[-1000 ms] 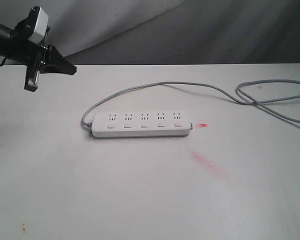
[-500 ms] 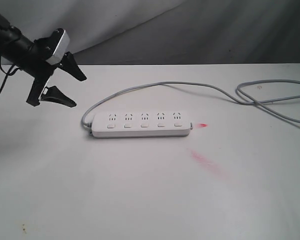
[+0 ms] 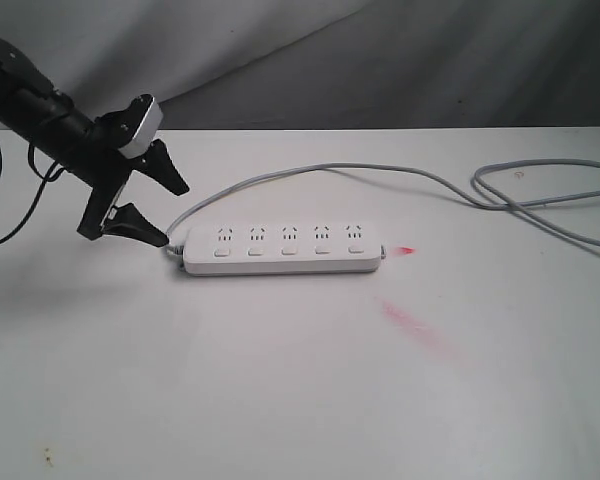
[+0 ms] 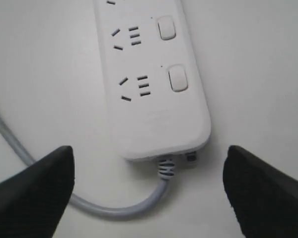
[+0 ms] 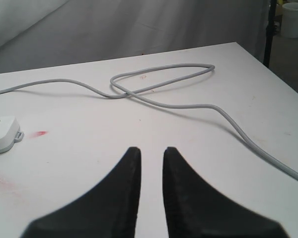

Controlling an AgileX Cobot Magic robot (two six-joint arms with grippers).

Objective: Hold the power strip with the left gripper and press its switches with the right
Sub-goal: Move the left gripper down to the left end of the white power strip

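The white power strip (image 3: 283,248) lies flat mid-table, its row of switches (image 3: 289,252) along the near side. My left gripper (image 3: 175,215) hovers at the strip's left end, open wide, fingers apart from it. In the left wrist view the strip's cord end (image 4: 149,74) and two switches (image 4: 178,78) lie just ahead of the left gripper (image 4: 149,153), whose black fingers (image 4: 35,193) flank the cord exit. The right gripper (image 5: 151,148) shows only in its own view, fingers nearly together with nothing between, far from the strip's end (image 5: 2,134).
The grey cord (image 3: 420,175) curves from the strip's left end across the back and loops at the right (image 5: 164,79). Red smears (image 3: 415,325) mark the table right of the strip. The table's right edge (image 5: 278,84) borders the floor and a white bucket (image 5: 294,19).
My left gripper has swung down and to the right from the far left corner to the strip's left end, and its fingers have spread open. The strip has not moved.
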